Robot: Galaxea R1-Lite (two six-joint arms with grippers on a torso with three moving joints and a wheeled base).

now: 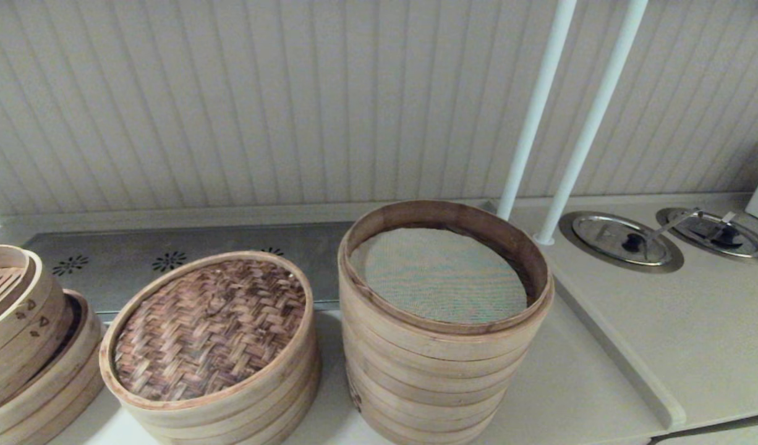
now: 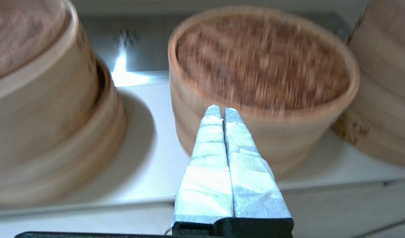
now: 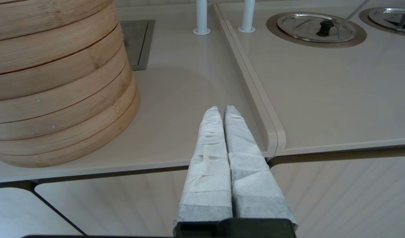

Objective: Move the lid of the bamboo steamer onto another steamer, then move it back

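The bamboo steamer lid (image 1: 209,327), with its dark herringbone weave and pale rim band, rests on the short steamer at the counter's front, left of centre. To its right stands the other steamer (image 1: 444,321), a tall stack of pale rings with a greenish-grey mesh liner, uncovered. My left gripper (image 2: 221,110) is shut and empty, hovering off the counter's front edge, pointing at the lid (image 2: 263,62). Beside the tall stack's base (image 3: 54,86), my right gripper (image 3: 221,110) is also shut and empty, low at the counter's front edge. Neither gripper shows in the head view.
A leaning stack of steamer rings with small dark marks (image 1: 26,334) sits at the far left. Two white poles (image 1: 540,111) rise behind the tall stack. Round metal covers (image 1: 620,238) are set into the raised counter section on the right. A perforated metal plate (image 1: 138,259) lies behind.
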